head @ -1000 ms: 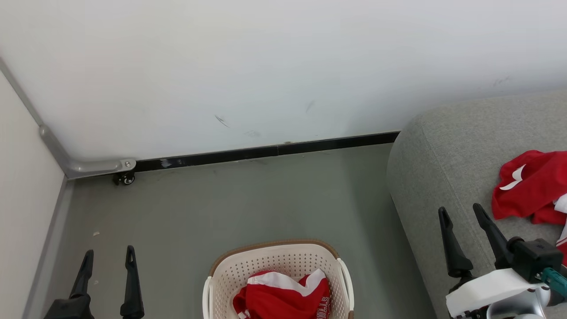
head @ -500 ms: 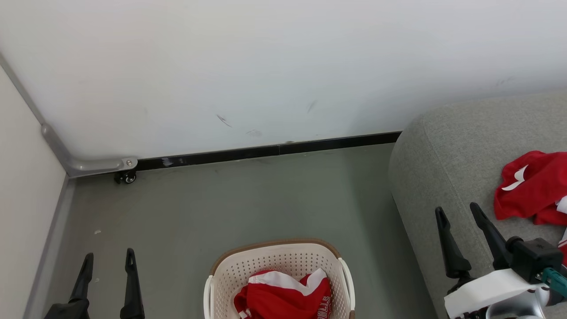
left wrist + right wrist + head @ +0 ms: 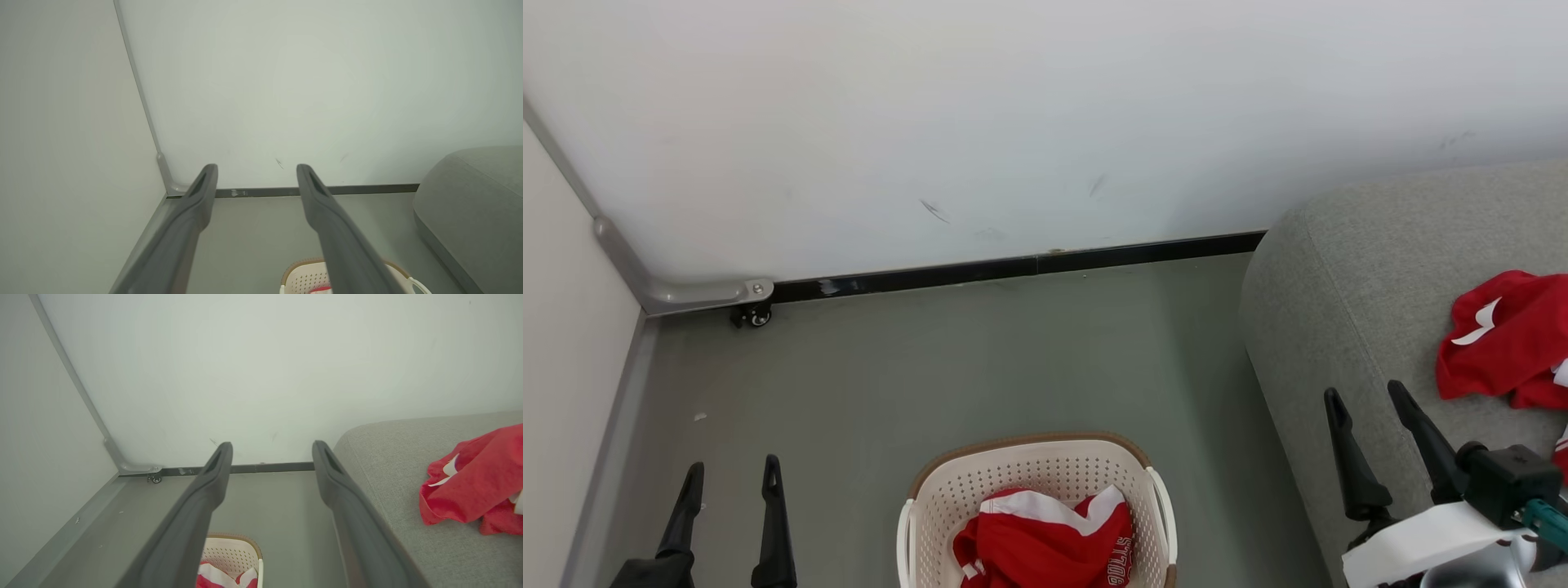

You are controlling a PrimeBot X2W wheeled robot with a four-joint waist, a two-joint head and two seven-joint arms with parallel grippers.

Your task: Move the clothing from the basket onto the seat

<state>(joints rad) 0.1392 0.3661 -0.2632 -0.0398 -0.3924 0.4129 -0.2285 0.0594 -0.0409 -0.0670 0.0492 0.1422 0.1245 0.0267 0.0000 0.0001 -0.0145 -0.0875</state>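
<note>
The left gripper (image 3: pixel 733 467) is released: its two long dark fingers stand well apart, with nothing between them and nothing touching them. It rises from the lower left of the head view, fingers pointing up toward the white wall (image 3: pixel 1013 122), over the grey-green floor (image 3: pixel 972 359) and to the left of the basket (image 3: pixel 1029 443).

The right gripper (image 3: pixel 1365 394) is likewise spread wide and empty. It rises from the lower right, fingers leaning slightly left, in front of the near left edge of the seat (image 3: pixel 1339 310). Its pale wrist (image 3: pixel 1421 543) and a black block (image 3: pixel 1507 482) sit just behind the fingers. It touches no cloth.

The basket stands on the floor at the bottom centre, between the two grippers and apart from both. It is cream with perforated walls and a brown rim, and the lower edge of the view cuts it off. Inside lies the clothing (image 3: pixel 1045 543): a crumpled red bundle with a white band across its top and partly hidden lettering at its right side.

A second red garment (image 3: pixel 1503 343), with a white mark, lies rumpled on the light-grey seat, right of the right gripper and clear of it.
</note>
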